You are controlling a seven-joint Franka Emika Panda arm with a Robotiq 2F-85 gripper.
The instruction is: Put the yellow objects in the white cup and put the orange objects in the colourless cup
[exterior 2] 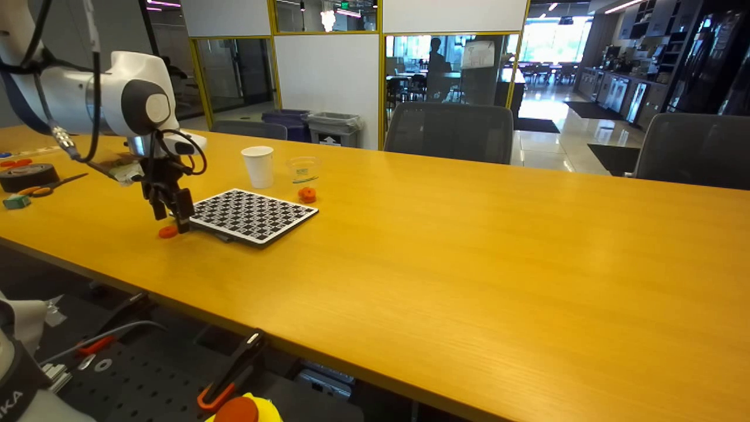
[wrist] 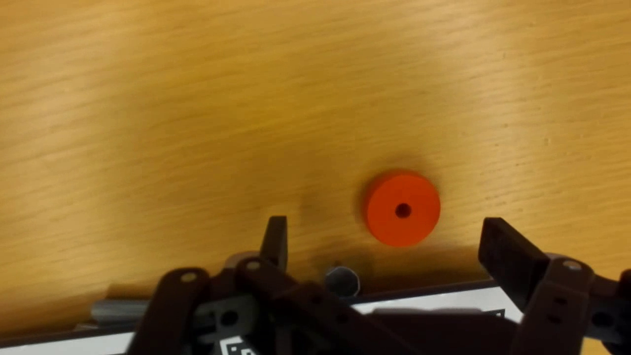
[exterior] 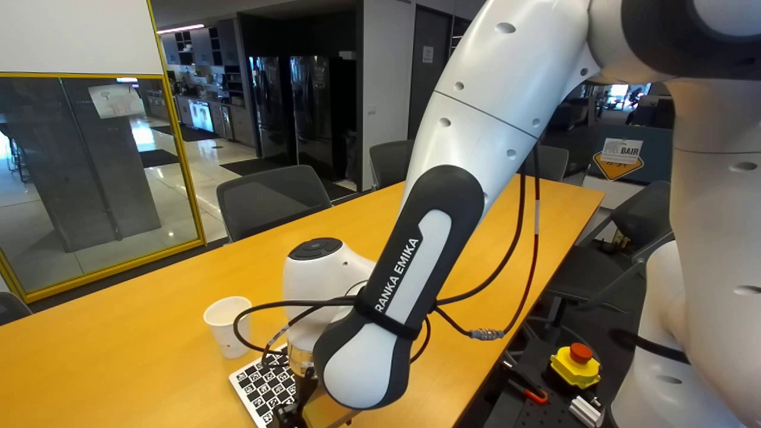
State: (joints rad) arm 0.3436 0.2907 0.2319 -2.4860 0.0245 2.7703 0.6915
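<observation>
End effector [wrist: 385,222]: 1, fingers wide | orange disc [wrist: 403,227] just beside: 1 | white cup [exterior 2: 259,169]: 1 | colourless cup [exterior 2: 303,170]: 1

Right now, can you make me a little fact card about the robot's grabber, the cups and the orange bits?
Gripper: open, holding nothing
Orange disc: on the table, hole in its middle, near the patterned board but not touching it
White cup: upright; its bottom inside is hidden
Clear cup: beside the white cup, with a gap between
Orange pieces: low at the clear cup; inside or in front, I cannot tell
Yellow pieces: none I can make out
</observation>
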